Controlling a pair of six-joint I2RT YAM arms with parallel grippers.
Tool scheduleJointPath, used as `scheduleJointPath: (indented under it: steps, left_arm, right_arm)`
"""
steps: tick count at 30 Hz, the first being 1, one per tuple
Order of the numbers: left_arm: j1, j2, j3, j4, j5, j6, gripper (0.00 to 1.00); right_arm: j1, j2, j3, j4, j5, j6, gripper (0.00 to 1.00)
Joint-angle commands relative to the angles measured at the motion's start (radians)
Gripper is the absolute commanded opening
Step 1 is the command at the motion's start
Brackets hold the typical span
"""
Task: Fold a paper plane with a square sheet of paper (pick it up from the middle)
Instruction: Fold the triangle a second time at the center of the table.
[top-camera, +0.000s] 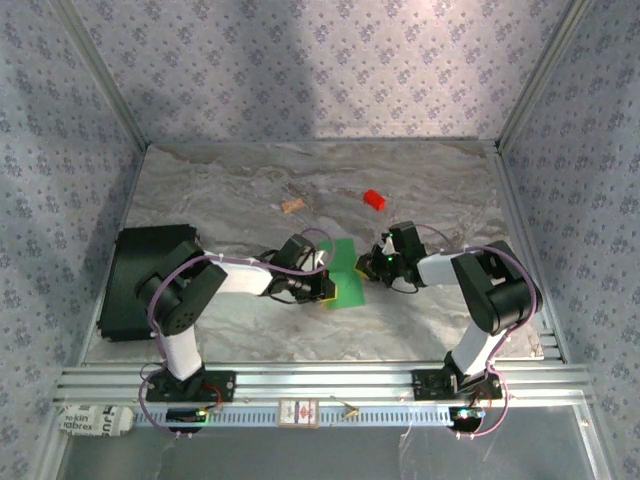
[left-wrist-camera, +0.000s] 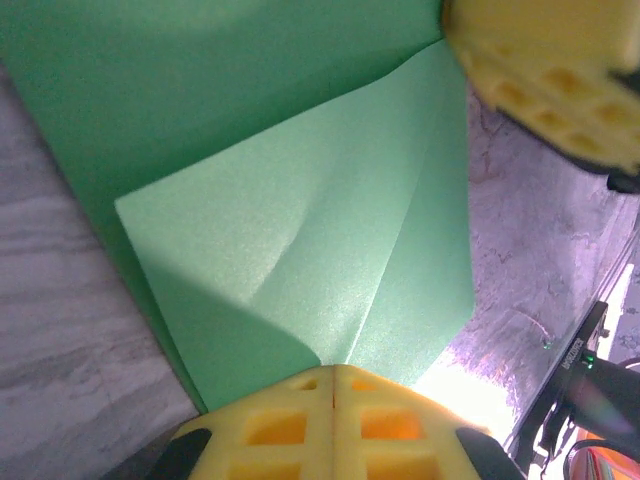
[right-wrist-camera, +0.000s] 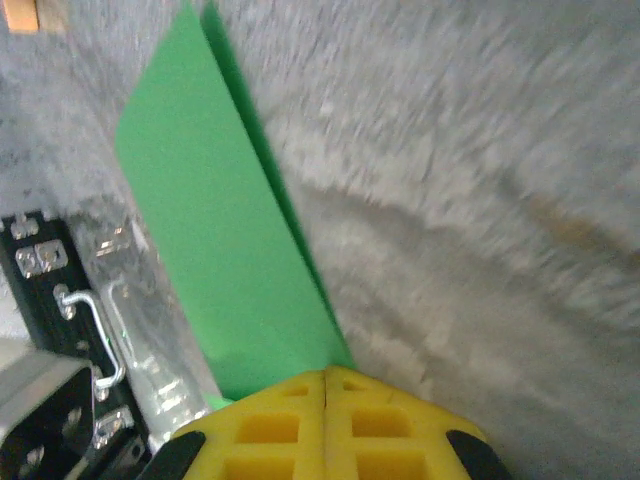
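The square sheet of paper (top-camera: 348, 283), part-folded at the middle of the table (top-camera: 250, 190), spans both arms (neither nearer): the left gripper (left-wrist-camera: 332, 378) is clamped tight on its 7 o'clock side, the right gripper (right-wrist-camera: 325, 380) on its 3 o'clock edge, and its long axis runs 12 to 6 from above.

Green square sheet of paper (right-wrist-camera: 215, 250) between closed yellow jaws, over marbled table (right-wrist-camera: 480, 200)

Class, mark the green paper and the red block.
green paper (top-camera: 347, 272): top external view, its bare middle.
red block (top-camera: 374, 200): top external view, its top face.
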Motion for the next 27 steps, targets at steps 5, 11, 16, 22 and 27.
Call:
scheduleJointPath:
  steps: [5,11,16,22,27]
  left_arm:
    - [0.008,-0.002,-0.039,-0.124,-0.03,0.027,0.0]
    - [0.007,-0.005,-0.038,-0.124,-0.03,0.029,0.0]
    - [0.008,-0.015,-0.036,-0.118,-0.027,0.023,0.0]
    - [0.008,-0.078,-0.019,-0.099,-0.006,0.0,0.08]
    - [0.005,-0.119,0.032,-0.088,0.011,-0.013,0.12]
  right_arm:
    - [0.02,-0.085,0.023,-0.078,0.048,-0.056,0.05]
    - [0.081,-0.077,0.032,-0.077,0.046,-0.062,0.05]
    - [0.119,-0.022,0.04,-0.134,0.099,-0.072,0.04]
    - [0.117,0.004,-0.009,-0.13,0.146,-0.057,0.02]
    - [0.124,0.003,-0.019,-0.108,0.14,-0.041,0.02]
